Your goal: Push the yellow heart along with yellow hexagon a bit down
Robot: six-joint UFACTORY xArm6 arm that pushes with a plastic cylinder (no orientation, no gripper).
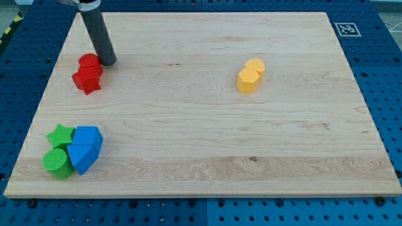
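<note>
Two yellow blocks, the yellow hexagon (249,80) and yellow heart (255,66), touch right of the board's middle. Your smooth dark rod ends at my tip (108,62), far left, touching the red circle (90,63) above a red star (86,81). It grips nothing. The pale wooden board (201,138) lies on a blue holed table (386,75).

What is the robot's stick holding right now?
My tip: holding nothing, beside the red blocks, far from the yellow heart and yellow hexagon.
</note>
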